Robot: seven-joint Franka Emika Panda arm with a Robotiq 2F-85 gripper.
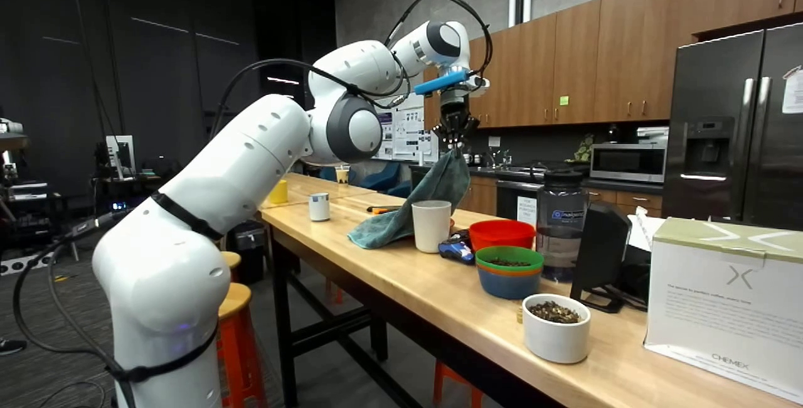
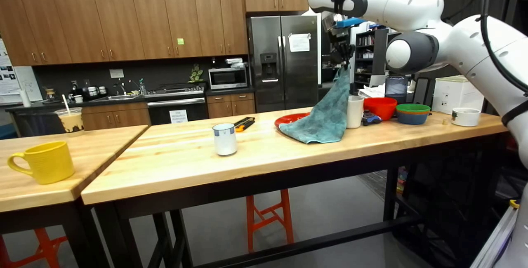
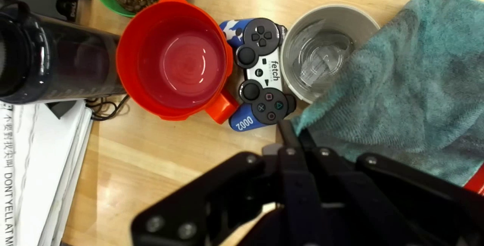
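I have the gripper (image 1: 456, 144) above the bench (image 2: 173, 156), its jaws pinching one tip of a teal cloth (image 2: 324, 117). The cloth hangs from them, its lower end spread near the bench's front edge in an exterior view, partly over a red plate (image 2: 289, 118). A beige cup (image 1: 431, 229) stands just beside it; I can't tell if they touch. My wrist view shows a game controller (image 3: 264, 72) between cup and red bowl (image 3: 177, 62).
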